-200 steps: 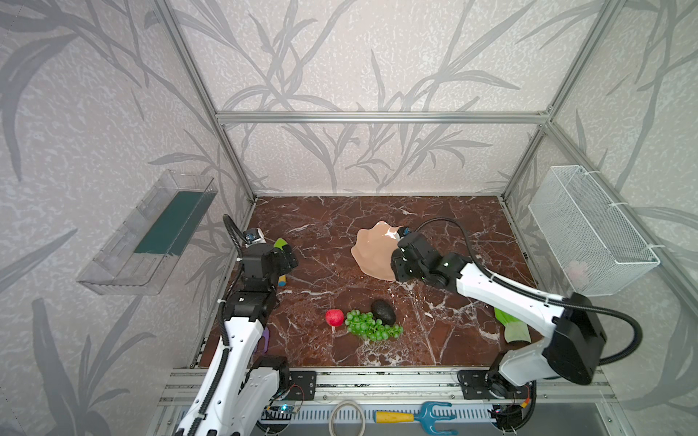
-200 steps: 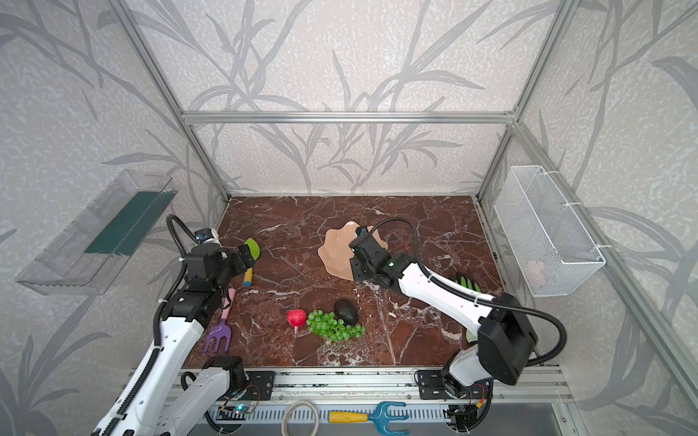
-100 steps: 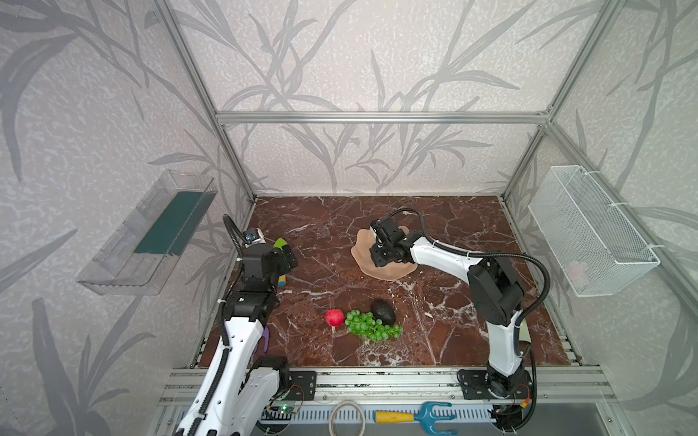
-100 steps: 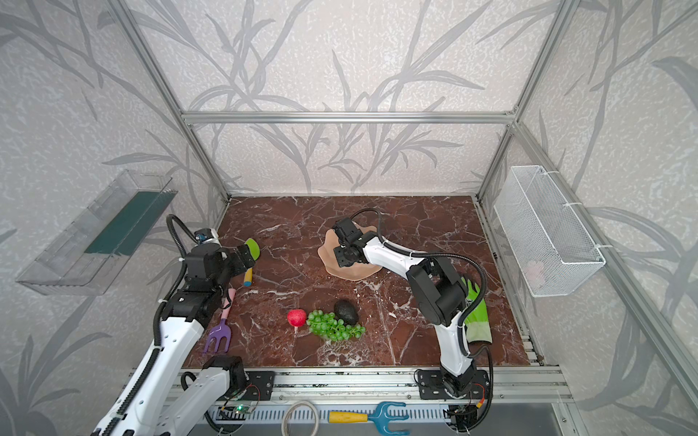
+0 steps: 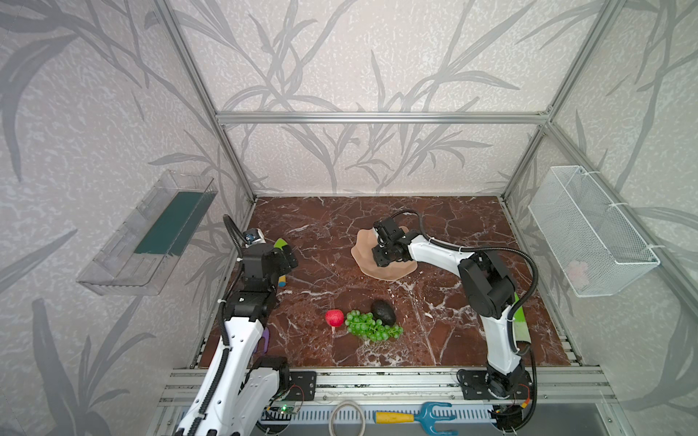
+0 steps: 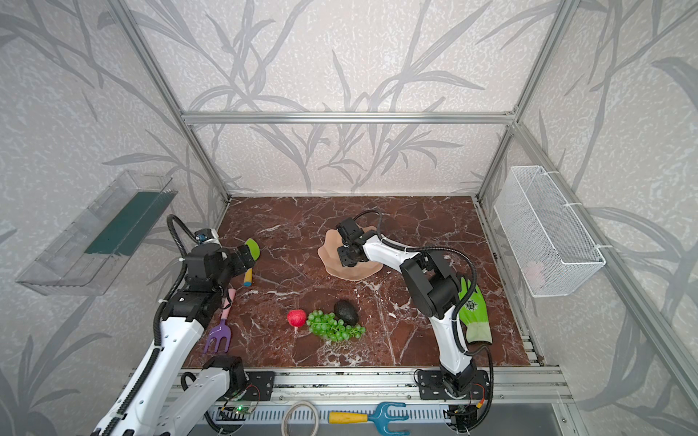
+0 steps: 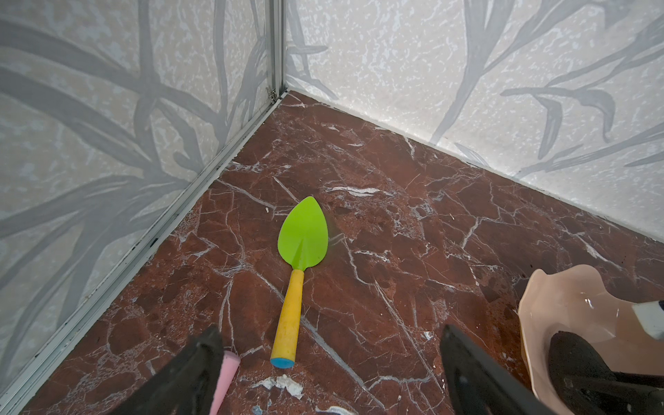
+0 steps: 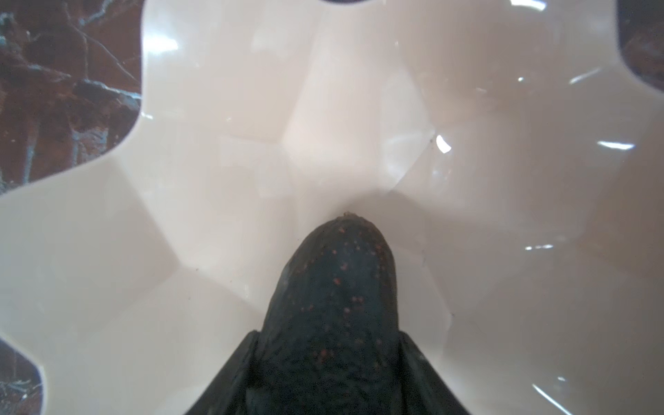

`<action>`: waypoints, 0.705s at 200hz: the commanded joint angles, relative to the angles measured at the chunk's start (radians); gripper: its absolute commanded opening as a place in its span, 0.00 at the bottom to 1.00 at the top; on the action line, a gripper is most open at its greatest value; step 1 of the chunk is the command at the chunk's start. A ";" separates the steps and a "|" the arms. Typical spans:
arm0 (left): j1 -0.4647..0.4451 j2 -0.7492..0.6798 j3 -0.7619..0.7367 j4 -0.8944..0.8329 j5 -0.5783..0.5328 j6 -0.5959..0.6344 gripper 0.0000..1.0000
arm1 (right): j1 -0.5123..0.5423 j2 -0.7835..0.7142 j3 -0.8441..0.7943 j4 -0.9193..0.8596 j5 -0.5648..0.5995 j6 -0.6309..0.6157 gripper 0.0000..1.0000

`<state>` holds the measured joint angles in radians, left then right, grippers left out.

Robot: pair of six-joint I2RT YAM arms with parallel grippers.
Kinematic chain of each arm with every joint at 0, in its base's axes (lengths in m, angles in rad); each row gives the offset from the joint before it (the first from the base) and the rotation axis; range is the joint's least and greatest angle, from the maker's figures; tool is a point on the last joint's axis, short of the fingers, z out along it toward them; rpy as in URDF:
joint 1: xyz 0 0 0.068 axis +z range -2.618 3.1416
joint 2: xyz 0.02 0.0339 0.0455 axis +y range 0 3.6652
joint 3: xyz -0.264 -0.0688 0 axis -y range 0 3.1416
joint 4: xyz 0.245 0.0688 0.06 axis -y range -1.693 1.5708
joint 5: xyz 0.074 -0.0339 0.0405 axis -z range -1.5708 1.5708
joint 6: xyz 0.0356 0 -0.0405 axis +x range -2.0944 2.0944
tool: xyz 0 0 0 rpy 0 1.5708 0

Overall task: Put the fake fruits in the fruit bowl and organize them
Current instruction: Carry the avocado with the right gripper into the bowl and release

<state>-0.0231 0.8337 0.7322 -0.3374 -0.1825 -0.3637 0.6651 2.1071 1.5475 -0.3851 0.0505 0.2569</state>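
Black, red-speckled skin fills the gap between your right jaws. They are clenched on an avocado (image 8: 334, 305), one jaw on each flank, and its narrow end points down into the peach-pink bowl (image 8: 215, 161). The right wrist view shows that tip low over the glossy bottom of the bowl, but you cannot tell whether it touches. In both top views the right arm reaches across to the bowl, which sits on the marble table (image 5: 321, 226) around the middle, toward the back wall.

Your left jaws are released and stand wide apart, with nothing between them. They hang above the left side of the table, near the yellow handle of the green spade (image 7: 303, 237) and the pink handle (image 7: 224, 373) of a purple fork, which lies partly behind one jaw.

Three fruits lie on the table near the front, well apart from the bowl. The second avocado (image 5: 383, 312) rests against the bunch of green grapes (image 5: 372, 330), and the round red fruit (image 5: 334, 318) lies just beside the grapes on their left. A green glove (image 6: 472, 309) lies by the right arm's base.
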 commanded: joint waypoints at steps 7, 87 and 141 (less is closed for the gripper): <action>0.005 0.005 0.028 -0.021 -0.007 -0.022 0.94 | -0.006 0.028 0.026 -0.001 -0.015 0.004 0.51; 0.005 0.018 0.033 -0.033 0.004 -0.026 0.94 | -0.020 -0.091 0.011 -0.004 0.005 0.003 0.75; 0.003 0.044 0.088 -0.163 0.096 -0.049 0.93 | -0.021 -0.393 -0.248 0.079 -0.002 0.012 0.93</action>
<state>-0.0231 0.8665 0.7544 -0.3908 -0.1505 -0.3836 0.6476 1.8767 1.4235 -0.3561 0.0532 0.2588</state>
